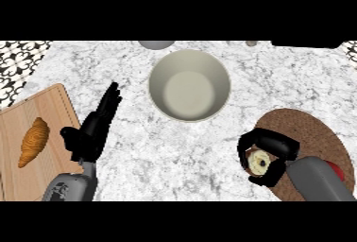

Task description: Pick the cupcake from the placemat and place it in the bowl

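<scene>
pale cupcake (pixel 260 162) faces up inside right robot hand (pixel 268 144).

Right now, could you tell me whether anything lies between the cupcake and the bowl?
Nothing visible does. The right hand is curled round the cupcake over the placemat, and only bare counter separates it from the bowl.

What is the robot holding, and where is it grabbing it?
The right hand is curled round the cupcake over the brown placemat, fingers wrapping its sides. The left hand is open and holds nothing.
</scene>
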